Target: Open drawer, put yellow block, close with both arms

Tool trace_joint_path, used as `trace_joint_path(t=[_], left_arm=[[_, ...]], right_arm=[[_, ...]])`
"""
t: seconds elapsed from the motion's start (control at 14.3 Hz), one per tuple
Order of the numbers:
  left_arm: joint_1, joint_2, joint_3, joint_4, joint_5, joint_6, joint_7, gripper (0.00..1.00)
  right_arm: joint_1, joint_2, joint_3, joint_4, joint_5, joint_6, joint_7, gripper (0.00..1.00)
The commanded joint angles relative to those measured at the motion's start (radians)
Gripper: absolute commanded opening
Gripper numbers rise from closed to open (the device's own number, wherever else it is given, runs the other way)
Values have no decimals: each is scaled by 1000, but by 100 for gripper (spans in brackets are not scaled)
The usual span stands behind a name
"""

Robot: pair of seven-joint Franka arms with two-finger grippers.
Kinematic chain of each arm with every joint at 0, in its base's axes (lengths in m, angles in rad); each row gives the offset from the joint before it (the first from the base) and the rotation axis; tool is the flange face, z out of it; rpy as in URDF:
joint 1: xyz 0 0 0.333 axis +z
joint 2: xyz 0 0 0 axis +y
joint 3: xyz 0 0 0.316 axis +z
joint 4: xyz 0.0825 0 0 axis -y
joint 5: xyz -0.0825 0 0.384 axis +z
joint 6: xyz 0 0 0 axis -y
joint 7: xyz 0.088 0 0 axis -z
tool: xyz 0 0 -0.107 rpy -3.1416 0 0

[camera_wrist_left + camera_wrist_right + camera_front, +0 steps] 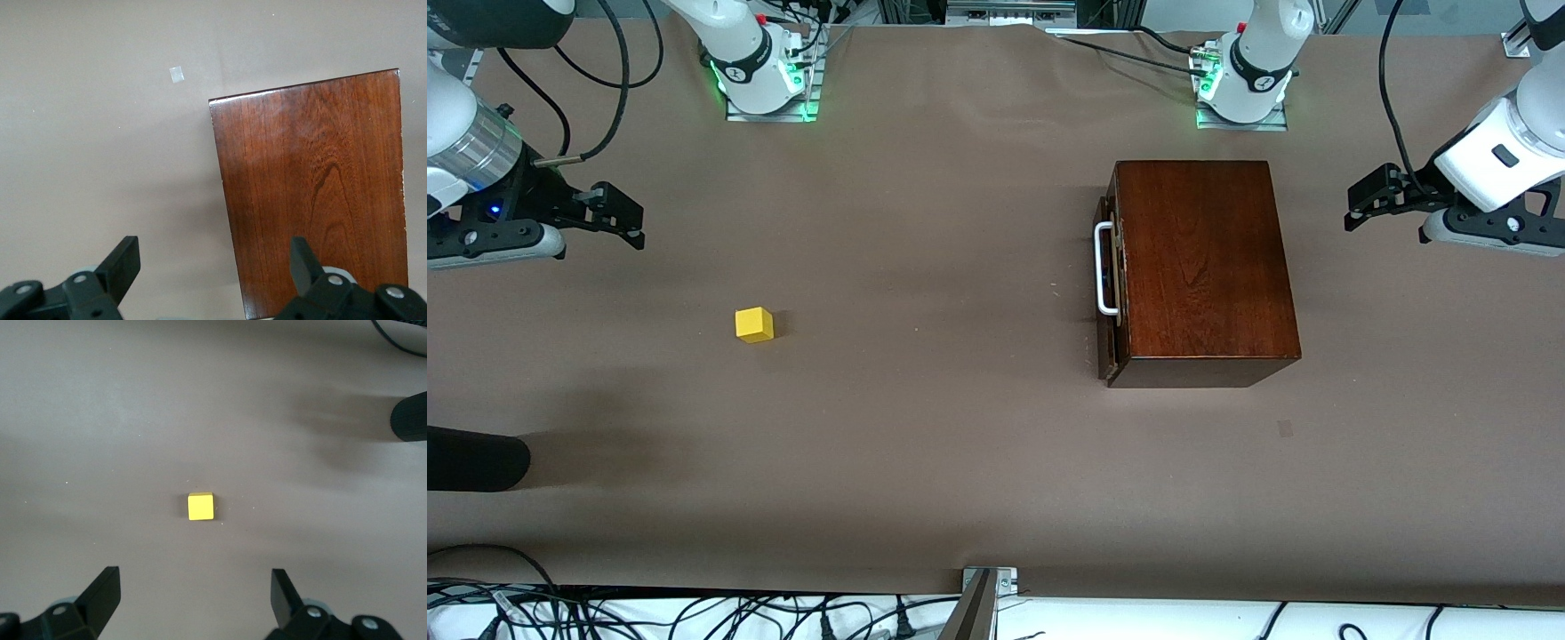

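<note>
Two grippers are held above the table [925, 462], each at its own end, nothing gripped. Right gripper [627, 218]: jaws spread wide. Yellow block [753, 324] is seen nearby on bare table. Drawer [1107, 293] is shut in the wooden box [1205, 267]. Left gripper [1360, 209]: jaws spread wide.

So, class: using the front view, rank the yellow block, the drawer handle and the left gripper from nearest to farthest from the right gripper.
From the right gripper:
1. Yellow block, on the table at the right arm's end.
2. Drawer handle, on the wooden box's front.
3. Left gripper, at the left arm's end.
</note>
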Motion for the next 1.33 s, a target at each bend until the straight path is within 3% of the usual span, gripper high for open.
trace_joint_path(t=[0.0,0.63,1.12,1.26], left_arm=[[-5,15,8,38,-6,-23,-6,100],[-8,21,5,37,-9,-46,-6,100],[-7,98,-20,67,-9,-54,0,100],[-10,103,-61,84,-14,-50,-18,100]], right_arm=[[-10,-1,4,3,4,0,-18,100],[-11,-1,3,5,12,3,-16,100],[-11,-10,-14,40,0,-33,-16,100],[-11,-4,-14,54,1,-34,-15,100]])
